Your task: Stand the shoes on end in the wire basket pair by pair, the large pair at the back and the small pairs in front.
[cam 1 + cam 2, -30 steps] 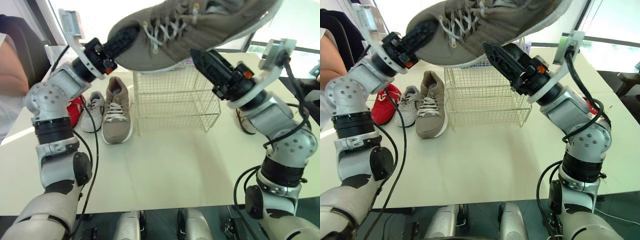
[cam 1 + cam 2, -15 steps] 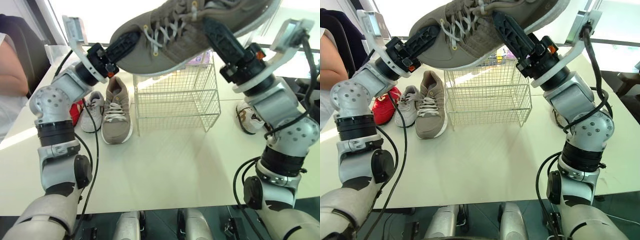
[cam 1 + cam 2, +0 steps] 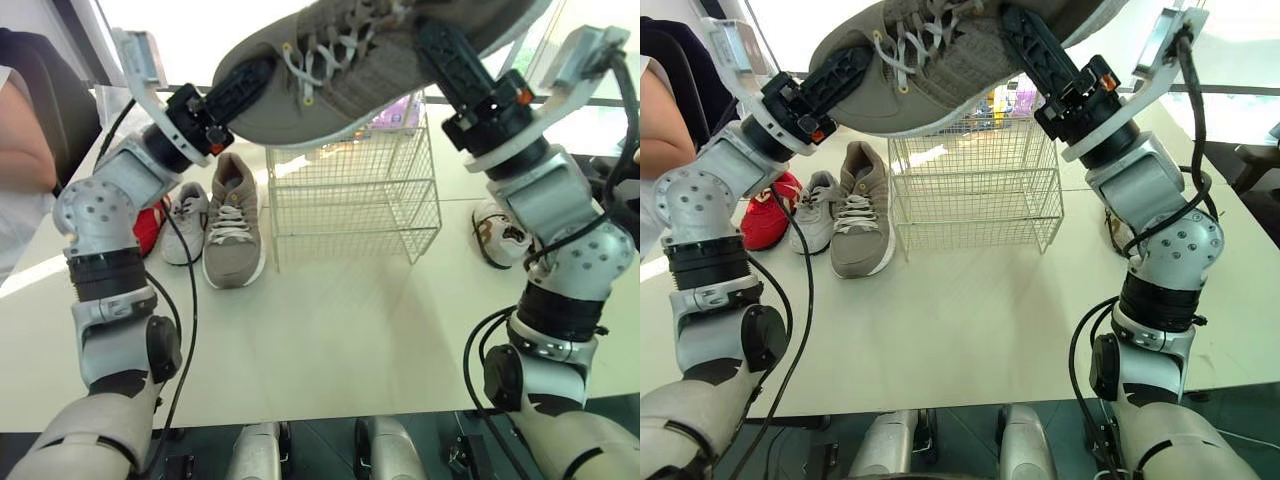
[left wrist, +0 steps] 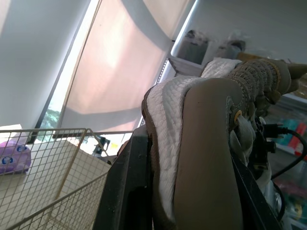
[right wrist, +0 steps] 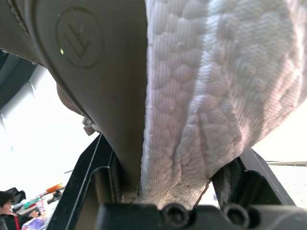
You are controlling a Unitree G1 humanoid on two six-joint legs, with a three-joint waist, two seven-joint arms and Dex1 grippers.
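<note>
Clamps left gripper [image 3: 255, 80] on the toe of the large grey shoe [image 3: 350, 75], right gripper [image 3: 440, 45] nearer the heel. Holds it high over the wire basket [image 3: 350, 205], likely to tip it on end into the back. Has its mate [image 3: 233, 225] flat on the desk [image 3: 340, 330] beside the basket.

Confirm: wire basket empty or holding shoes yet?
No shoes inside: none shows through the wire basket mesh. The large grey shoe hangs above it, clamped by left pincer and right pincer.
</note>
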